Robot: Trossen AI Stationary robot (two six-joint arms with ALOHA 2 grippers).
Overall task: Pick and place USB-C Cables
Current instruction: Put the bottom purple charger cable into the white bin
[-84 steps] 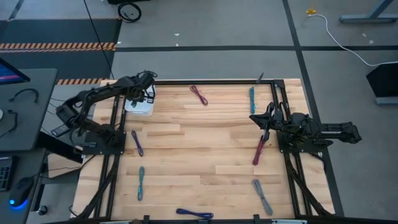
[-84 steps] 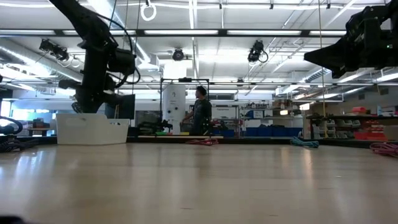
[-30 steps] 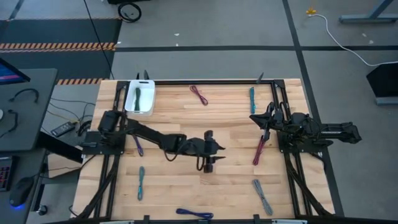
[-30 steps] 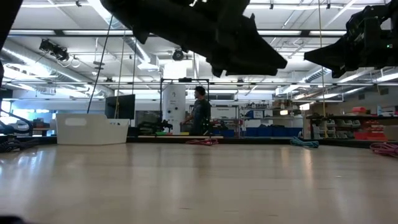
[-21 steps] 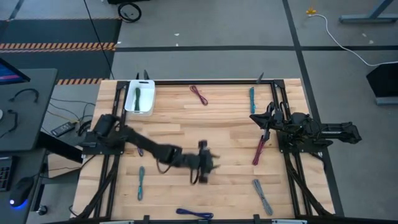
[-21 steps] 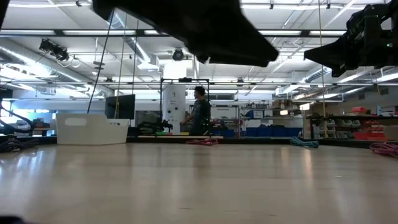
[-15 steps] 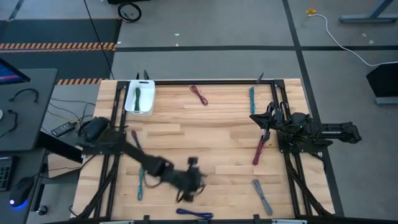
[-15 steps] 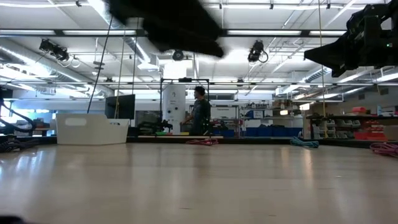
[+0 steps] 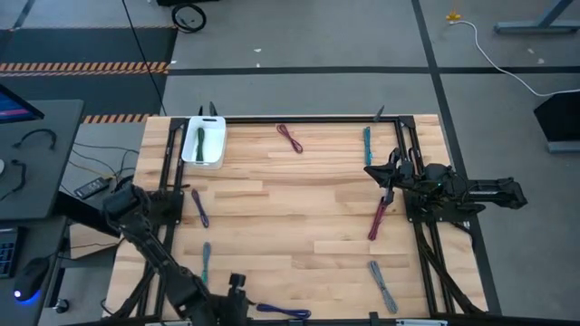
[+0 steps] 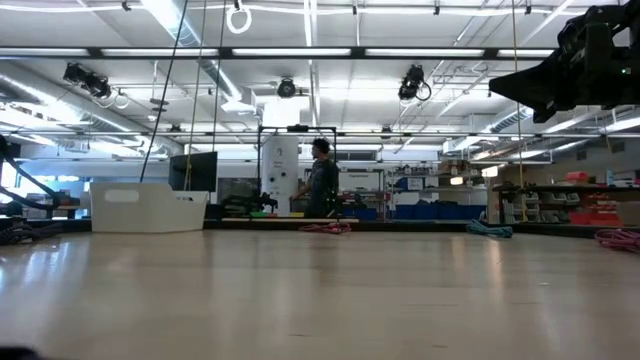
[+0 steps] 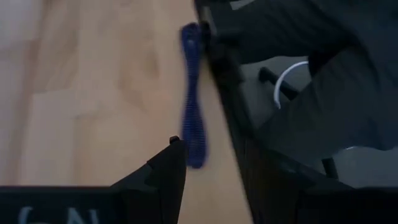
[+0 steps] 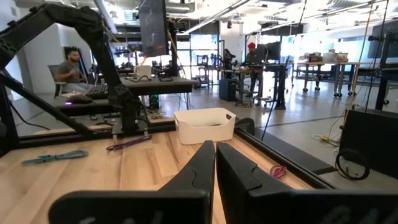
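The blue cable lies at the near edge of the wooden table, just beside the black frame rail. The left gripper hangs just short of one end of it, and from the wrist camera the same blue bundle stretches ahead of the fingers; they are partly spread.

The other cables are scattered about: a teal one near the left arm, a purple one farther up that side, a green one inside the white bin at the far left corner, a maroon one along the far edge, another teal one near it, a magenta one and a grey one on the right.

The right gripper waits above the table's right side, its fingers pressed together.
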